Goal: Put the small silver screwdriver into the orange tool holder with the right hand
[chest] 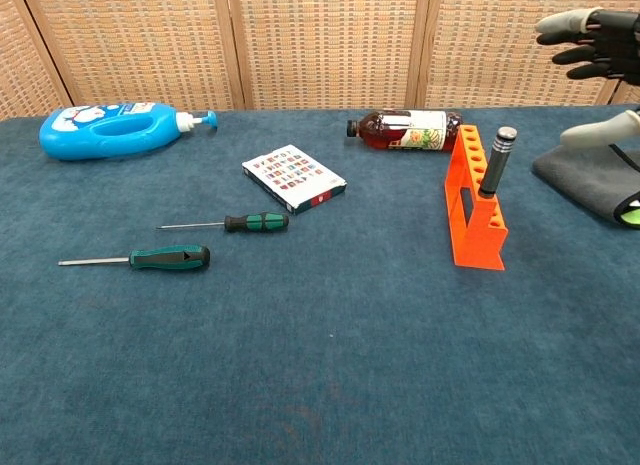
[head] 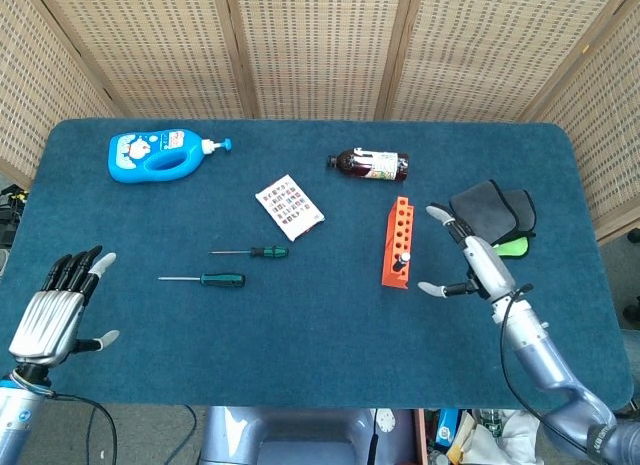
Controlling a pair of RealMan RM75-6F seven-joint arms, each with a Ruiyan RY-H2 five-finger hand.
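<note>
Small silver screwdriver point(chest: 496, 161) stands handle-up in a slot near the front end of the orange tool holder point(chest: 470, 207), leaning slightly; in head view only its grey cap point(head: 405, 256) shows on top of the holder point(head: 397, 242). Right hand point(head: 476, 264) hangs just right of the holder, released, fingers spread, holding nothing, w/ a clear gap to the tool. In chest view the same hand point(chest: 594, 55) shows at top-right frame edge, above the table point(chest: 330, 365). Left hand point(head: 52, 310) hovers over the near-left table corner, fingers extended, empty.

Other items on the blue cloth: two green-handled screwdrivers point(head: 249, 252) point(head: 202, 279) lying flat, approx. parallel, left of centre; card pack point(head: 289, 206) between them and the brown bottle point(head: 369, 164), which lies on its side; blue detergent bottle point(head: 160, 153) far left; folded grey cloth point(head: 492, 215) behind the right hand, w/ green edge.
</note>
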